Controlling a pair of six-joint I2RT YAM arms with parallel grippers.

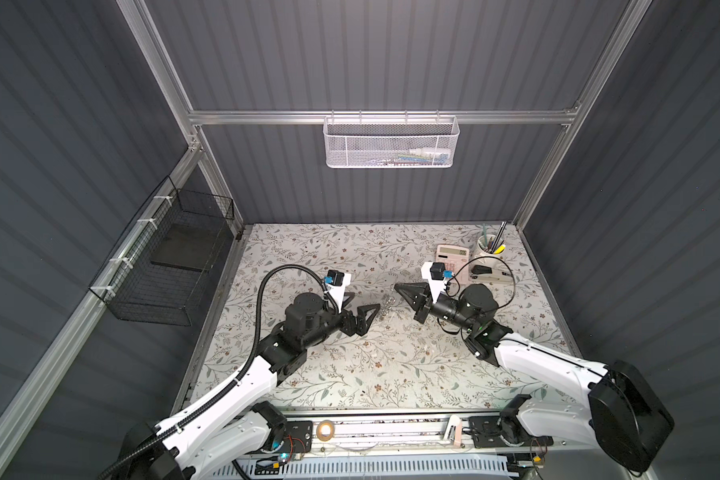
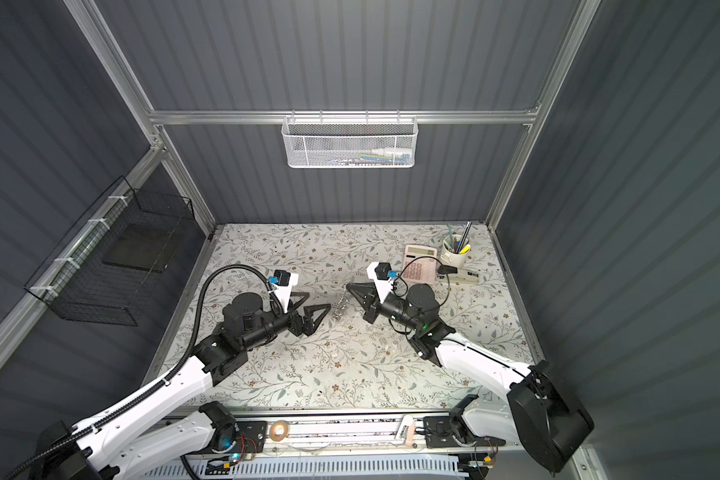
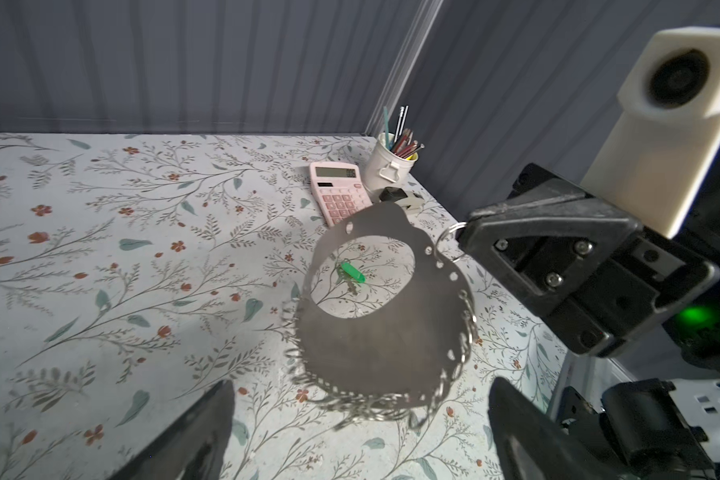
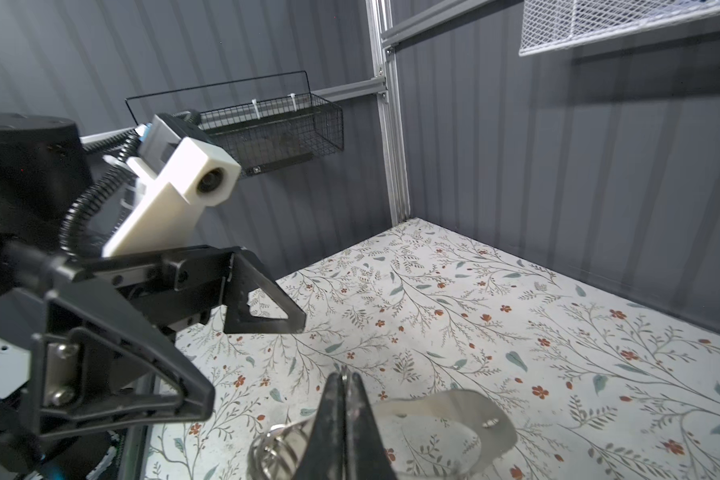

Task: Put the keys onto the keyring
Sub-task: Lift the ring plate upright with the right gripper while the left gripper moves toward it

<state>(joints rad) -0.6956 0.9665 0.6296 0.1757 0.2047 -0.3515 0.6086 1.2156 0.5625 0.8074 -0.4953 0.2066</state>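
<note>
The key [image 3: 352, 272] lies flat on the flowered bench [image 3: 100, 249], green head and short dark blade, free of any gripper. In the left wrist view it shows through the opening of the keyring [image 3: 375, 349], on the cloth beyond the hoop and short of the pink calculator [image 3: 339, 191]. I cannot make it out in either top view.

The keyring is held up on edge between the two arms, its rim fringed with small silvery rings. Whether its lowest edge touches the bench cannot be told.

The right gripper [image 4: 344, 382] has its jaws pressed together and pinches one of those small rings at the hoop's rim, so the hoop hangs from its tips.

The left gripper [image 1: 364, 301] is spread wide and holds nothing. Its two fingers stand on either side of the hoop's near edge without touching it.

As I judge it, the ring is presented and the key is not yet picked up. The next move falls to the free left gripper. It must close on the hanging hoop in the air and take it from the right gripper, which then opens. The key is thin and lies flat, so a pinch on it must be low and square or it will slide on the cloth.
</note>
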